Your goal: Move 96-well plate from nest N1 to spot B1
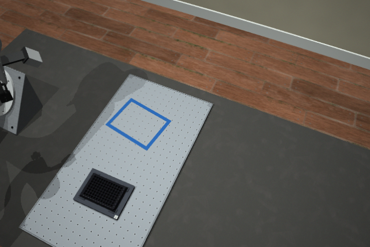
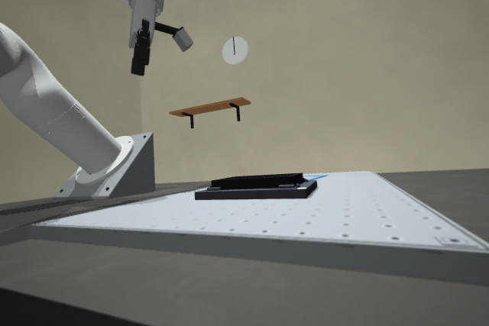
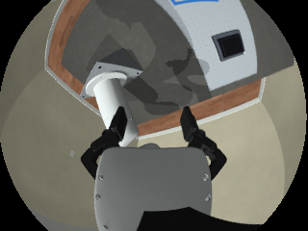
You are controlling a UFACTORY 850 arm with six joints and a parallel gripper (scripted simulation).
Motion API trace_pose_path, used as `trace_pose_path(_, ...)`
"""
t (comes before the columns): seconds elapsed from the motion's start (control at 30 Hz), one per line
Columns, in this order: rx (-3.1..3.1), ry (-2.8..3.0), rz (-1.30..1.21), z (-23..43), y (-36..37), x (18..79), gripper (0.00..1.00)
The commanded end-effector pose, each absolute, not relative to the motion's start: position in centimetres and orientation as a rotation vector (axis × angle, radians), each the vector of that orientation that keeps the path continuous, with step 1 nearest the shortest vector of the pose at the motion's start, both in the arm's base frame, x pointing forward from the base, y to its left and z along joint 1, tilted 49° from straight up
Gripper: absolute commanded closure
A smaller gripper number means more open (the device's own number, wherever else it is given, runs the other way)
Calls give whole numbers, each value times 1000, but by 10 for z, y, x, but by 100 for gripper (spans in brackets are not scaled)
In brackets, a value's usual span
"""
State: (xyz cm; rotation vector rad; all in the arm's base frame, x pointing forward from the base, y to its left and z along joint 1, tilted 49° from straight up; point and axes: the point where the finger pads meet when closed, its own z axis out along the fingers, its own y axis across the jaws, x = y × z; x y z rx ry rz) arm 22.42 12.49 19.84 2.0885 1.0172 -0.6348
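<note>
From the top, a wood floor borders the dark bench (image 1: 254, 163); one deck (image 1: 179, 136) carries one blue outline (image 1: 108, 124) and one plate (image 1: 103, 192) in its nest (image 1: 78, 198). In the exterior view, the tool (image 2: 137, 72) hangs high by the arm's base (image 2: 146, 164), near a shelf (image 2: 208, 107). In the wrist view, its fingers are spread wide, holding nothing.

I see the plate (image 1: 103, 192) in its nest (image 1: 80, 196) on the surface (image 1: 179, 124). The outline (image 1: 159, 131) lies well apart, farther along. My pincer (image 2: 138, 62) hangs high above the arm's base (image 2: 147, 164).

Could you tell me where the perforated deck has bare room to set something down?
Free: inside the blue taped outline; the strip between it and the plate nest; the deck's long right margin. Taken: the nest, holding the 96-well plate. The open hand hangs high, near the arm's base.
</note>
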Motion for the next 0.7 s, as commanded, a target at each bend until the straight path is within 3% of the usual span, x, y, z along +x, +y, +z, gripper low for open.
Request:
trace_pose_path(0.0, 2101, 987, -611, 195, 124, 242, 0)
trace_pose_path(0.67, 2176, 785, -466, 179, 109, 319, 0)
